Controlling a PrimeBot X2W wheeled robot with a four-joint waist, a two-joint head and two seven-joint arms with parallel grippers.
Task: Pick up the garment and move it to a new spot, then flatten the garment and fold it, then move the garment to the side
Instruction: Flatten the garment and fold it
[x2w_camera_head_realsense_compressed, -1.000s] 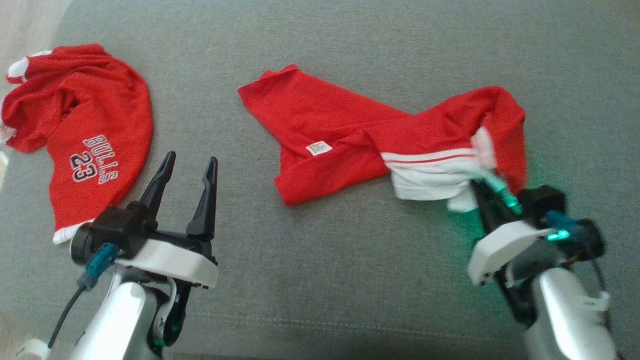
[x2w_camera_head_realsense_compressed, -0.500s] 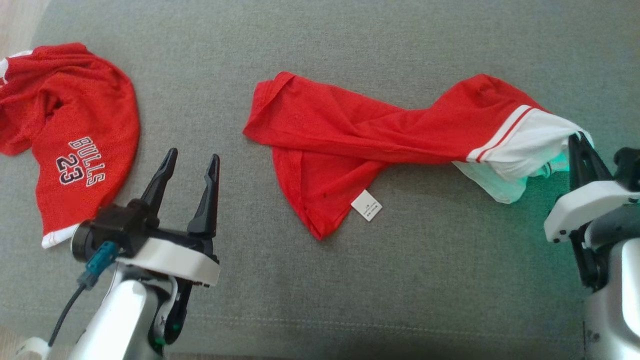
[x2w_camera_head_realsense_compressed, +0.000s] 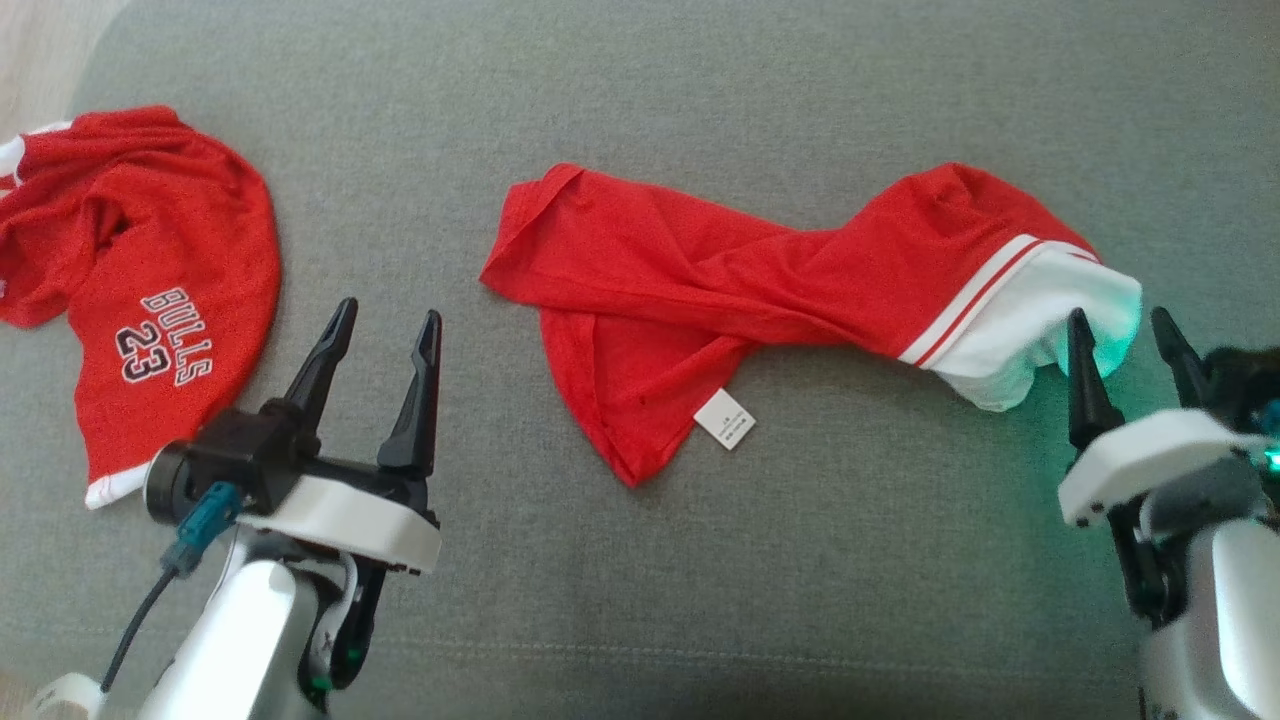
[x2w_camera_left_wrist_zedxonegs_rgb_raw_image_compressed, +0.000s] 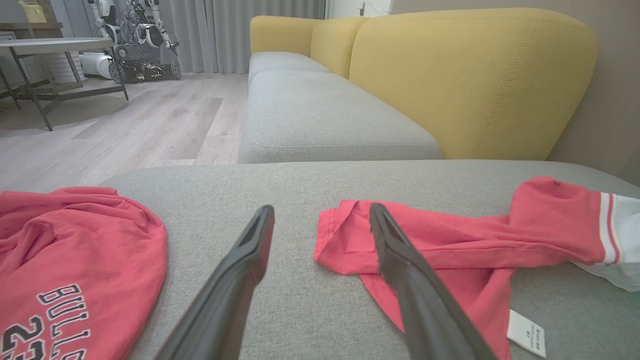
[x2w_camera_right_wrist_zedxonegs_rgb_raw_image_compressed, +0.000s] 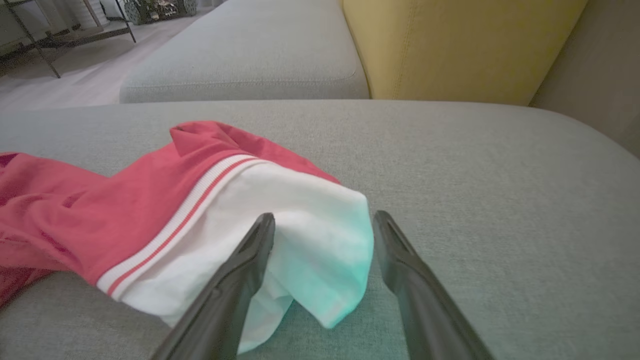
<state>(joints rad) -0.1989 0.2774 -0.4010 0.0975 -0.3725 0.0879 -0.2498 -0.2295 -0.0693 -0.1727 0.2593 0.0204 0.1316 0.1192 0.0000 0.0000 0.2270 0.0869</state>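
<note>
- Landmark: the red mesh garment with a broad white striped band at one end (x2w_camera_head_realsense_compressed: 700, 270), lying twisted and unfolded on the grey woven seat cushion (x2w_camera_head_realsense_compressed: 800, 560).
- My right gripper (x2w_camera_head_realsense_compressed: 1118, 330) stands at the garment's white end (x2w_camera_head_realsense_compressed: 1020, 330) with its fingers spread apart and nothing clamped. In the right wrist view the white cloth (x2w_camera_right_wrist_zedxonegs_rgb_raw_image_compressed: 320, 240) lies between my fingers. I cannot tell whether the left one touches it or only overlaps it.
- My left gripper (x2w_camera_head_realsense_compressed: 388, 312) is also spread wide and empty, well apart from the garment's red end.
- The twist at the garment's middle hides the layers beneath it.
- A small white label (x2w_camera_head_realsense_compressed: 724, 418) sticks out at the garment's lower corner, its print too small to read.
- A green glow tints the white end, so its true shade there is uncertain.
- In the right wrist view the garment's red part runs off the picture's edge.
- A second red mesh jersey lettered "BULLS 23" (x2w_camera_head_realsense_compressed: 150, 260) lies beyond my left gripper, far from the garment. The head view cuts off its outer side, and the left wrist view cuts through its lettering.
- A yellow padded backrest (x2w_camera_left_wrist_zedxonegs_rgb_raw_image_compressed: 470, 75) rises behind the garment.
</note>
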